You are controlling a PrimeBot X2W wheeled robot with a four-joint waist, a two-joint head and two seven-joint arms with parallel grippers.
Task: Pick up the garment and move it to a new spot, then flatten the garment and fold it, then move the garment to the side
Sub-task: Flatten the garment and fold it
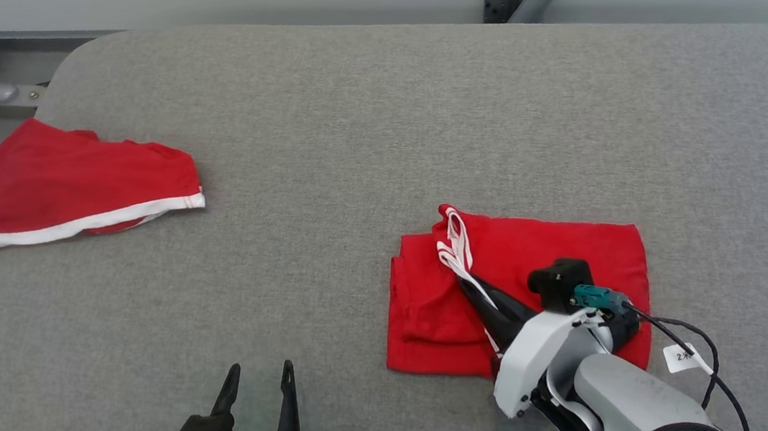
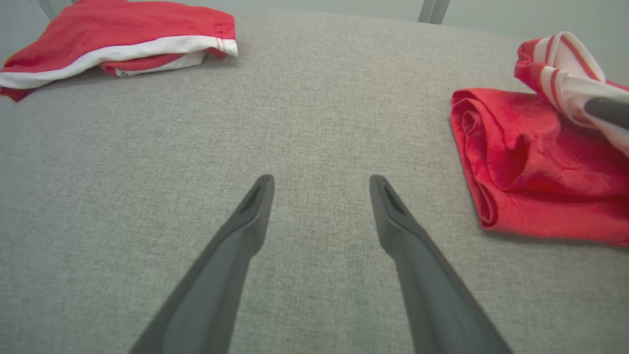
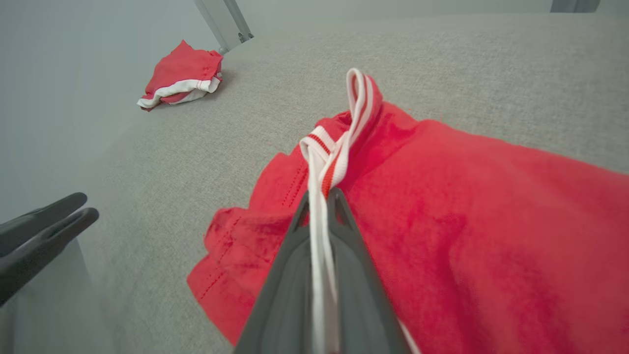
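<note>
Your right fingers (image 1: 497, 305) are pinched shut on the white-striped band (image 1: 458, 243) of the red garment (image 1: 562, 256), which lies folded on the bench (image 1: 346, 140), well right of the other red garment (image 1: 63, 187). Your left fingers (image 1: 286, 407) stand wide and empty. Folding looks nearly done; I'd judge the move aside is still left.

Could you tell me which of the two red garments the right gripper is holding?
The folded red garment with red-striped white trim, pinched by the right gripper; the white-hemmed red garment lies untouched far left.

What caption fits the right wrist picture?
Right gripper shut on the white trim of the red garment, on a grey surface.
</note>
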